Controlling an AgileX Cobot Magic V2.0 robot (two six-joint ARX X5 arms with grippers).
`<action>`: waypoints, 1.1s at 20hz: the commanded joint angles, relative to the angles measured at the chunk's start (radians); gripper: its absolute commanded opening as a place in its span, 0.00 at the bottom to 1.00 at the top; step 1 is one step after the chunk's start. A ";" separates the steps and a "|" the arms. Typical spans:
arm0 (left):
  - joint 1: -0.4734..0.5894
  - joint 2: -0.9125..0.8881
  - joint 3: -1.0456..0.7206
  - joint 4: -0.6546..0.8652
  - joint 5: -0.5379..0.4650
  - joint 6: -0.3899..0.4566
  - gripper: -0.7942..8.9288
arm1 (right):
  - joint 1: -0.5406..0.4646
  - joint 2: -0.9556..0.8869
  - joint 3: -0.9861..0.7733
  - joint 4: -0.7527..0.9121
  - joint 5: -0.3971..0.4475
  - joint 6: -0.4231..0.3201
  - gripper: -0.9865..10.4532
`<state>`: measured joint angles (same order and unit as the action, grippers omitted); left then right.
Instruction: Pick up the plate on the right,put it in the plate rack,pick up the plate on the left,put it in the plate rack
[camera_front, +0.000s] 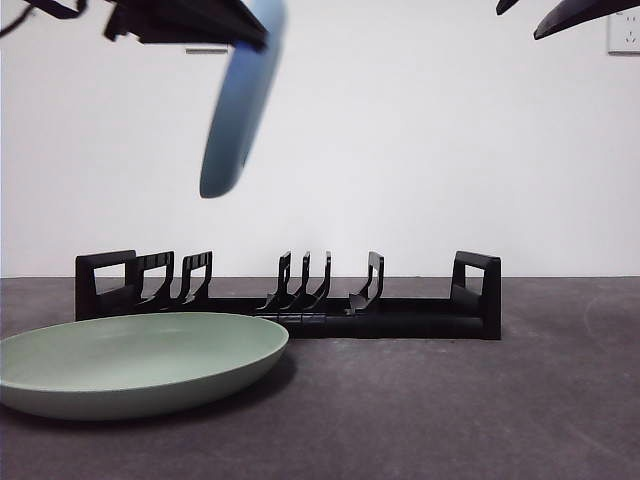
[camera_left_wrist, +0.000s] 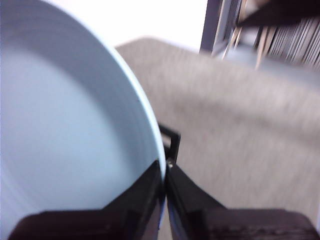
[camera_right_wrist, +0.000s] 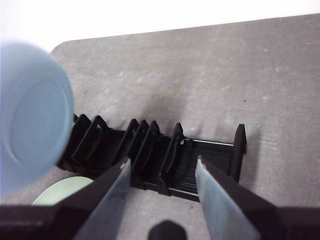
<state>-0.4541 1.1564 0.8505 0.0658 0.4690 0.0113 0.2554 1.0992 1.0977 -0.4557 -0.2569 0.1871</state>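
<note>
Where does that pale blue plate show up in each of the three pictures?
Front view: the blue plate hangs edge-on, high at upper left, above the plate rack.
Left wrist view: the blue plate fills the left side, its rim pinched by the left gripper.
Right wrist view: the blue plate shows at the left edge, over the rack's end.
Shared landmark: the black plate rack.

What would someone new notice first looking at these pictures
A pale blue plate hangs on edge in the air, pinched at its rim by the left hand, high above the left part of the black plate rack. A green plate lies flat on the table in front of the rack's left end.
</note>
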 joint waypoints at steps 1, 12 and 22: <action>0.124 0.006 0.009 0.055 0.144 -0.130 0.07 | 0.001 0.002 -0.002 0.005 0.005 0.003 0.28; 0.382 0.144 0.039 0.096 0.476 -0.166 0.07 | 0.001 0.002 -0.002 0.005 0.005 0.003 0.28; 0.391 0.330 0.089 0.055 0.462 -0.111 0.07 | 0.001 0.002 -0.002 0.003 0.005 0.003 0.28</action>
<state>-0.0662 1.4857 0.9371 0.1085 0.9234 -0.1337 0.2554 1.0992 1.0977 -0.4561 -0.2569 0.1871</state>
